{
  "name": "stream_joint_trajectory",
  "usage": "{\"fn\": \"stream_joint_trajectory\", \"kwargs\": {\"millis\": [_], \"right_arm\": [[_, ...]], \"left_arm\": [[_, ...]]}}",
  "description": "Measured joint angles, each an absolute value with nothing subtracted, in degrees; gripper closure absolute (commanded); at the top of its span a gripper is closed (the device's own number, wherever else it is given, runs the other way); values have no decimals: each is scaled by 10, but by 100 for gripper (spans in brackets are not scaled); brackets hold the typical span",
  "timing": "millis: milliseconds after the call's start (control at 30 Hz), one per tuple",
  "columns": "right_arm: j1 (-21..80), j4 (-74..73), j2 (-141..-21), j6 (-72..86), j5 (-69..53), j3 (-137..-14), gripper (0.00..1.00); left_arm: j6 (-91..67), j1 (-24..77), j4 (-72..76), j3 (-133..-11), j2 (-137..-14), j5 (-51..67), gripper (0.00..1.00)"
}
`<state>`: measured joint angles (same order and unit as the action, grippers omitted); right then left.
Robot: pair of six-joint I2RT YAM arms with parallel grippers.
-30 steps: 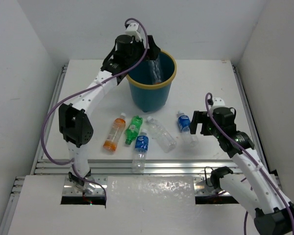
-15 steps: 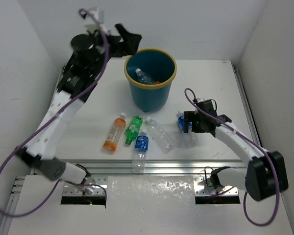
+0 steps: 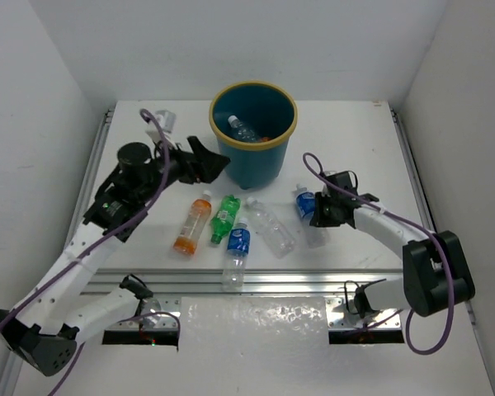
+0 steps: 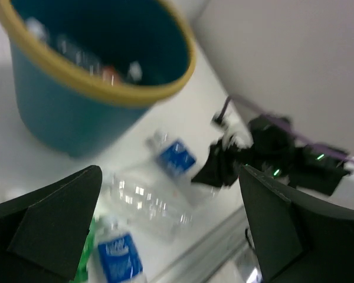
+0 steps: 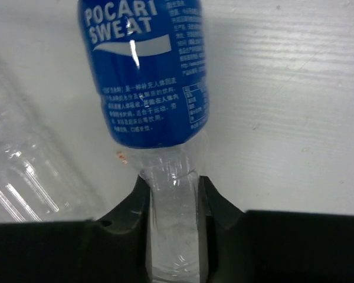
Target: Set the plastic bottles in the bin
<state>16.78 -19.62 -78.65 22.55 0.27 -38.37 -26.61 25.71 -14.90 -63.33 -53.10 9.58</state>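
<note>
From above, the bin (image 3: 290, 124) stands just ahead of the left pincer (image 3: 214, 162), which is wide open and has hold of nothing. Inside the bin I see 1 clear bottle (image 3: 243, 129) and a small orange thing beside it, too hidden to name. 5 bottles lie on the tabletop (image 3: 355, 148). The orange bottle (image 3: 192, 223), the green bottle (image 3: 225, 217), the blue bottle (image 3: 238, 243) and the plain bottle (image 3: 272, 225) are between the 2 pincers. The blue-label bottle (image 3: 304, 202) is at the right pincer (image 3: 316, 213).

In the left wrist view, the 2 fingers stand far apart with nothing between them. The bin is ahead and to the left of them.

In the right wrist view, the right pincer is closed on the clear lower part of the blue-label bottle, with 1 finger touching each side.

I judge the task less than half done: at least 1 bottle is in and 5 are left, 1 of them gripped but not yet lifted.
</note>
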Motion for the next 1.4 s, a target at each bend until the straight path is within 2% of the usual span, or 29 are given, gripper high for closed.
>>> {"fn": "stream_joint_trajectory", "kwargs": {"millis": [33, 67, 267, 433, 567, 767, 1033, 1067, 1100, 1200, 1233, 1267, 1300, 1333, 1367, 1400], "right_arm": [[167, -190, -781, 223, -2, -378, 95], [167, -186, -770, 224, -6, -370, 96], [166, -204, -645, 232, -8, -341, 98], [166, -219, -537, 232, -36, -344, 96], [165, -199, -460, 246, -175, -345, 96], [165, -83, -384, 322, -402, -345, 94], [164, 44, -376, 407, -511, -326, 94], [164, 48, -380, 413, -517, -326, 94], [164, 51, -382, 418, -523, -326, 94], [164, 58, -383, 424, -533, -327, 94], [164, 64, -383, 427, -540, -328, 94], [164, 69, -383, 428, -543, -329, 93], [164, 72, -383, 428, -543, -330, 90], [164, 76, -383, 429, -545, -331, 67], [164, 77, -383, 429, -546, -331, 49], [164, 78, -383, 431, -547, -331, 20]], "left_arm": [[-272, 258, -153, -610, -538, 105, 0], [-275, 258, -161, -592, -540, 112, 0], [-287, 260, -180, -561, -530, 135, 0], [-314, 289, -99, -517, -505, 173, 0], [-324, 361, -14, -490, -551, 213, 0], [-321, 443, 39, -486, -635, 223, 2], [-342, 475, 138, -491, -671, 256, 9], [-347, 477, 160, -491, -674, 266, 11], [-349, 477, 171, -491, -675, 270, 18], [-354, 482, 212, -491, -673, 278, 49], [-351, 483, 216, -491, -671, 274, 71], [-353, 483, 217, -490, -668, 270, 84], [-353, 483, 218, -490, -666, 263, 91], [-347, 484, 219, -490, -662, 258, 100], [-344, 485, 216, -491, -659, 252, 100], [-343, 486, 211, -493, -657, 246, 100]]}}
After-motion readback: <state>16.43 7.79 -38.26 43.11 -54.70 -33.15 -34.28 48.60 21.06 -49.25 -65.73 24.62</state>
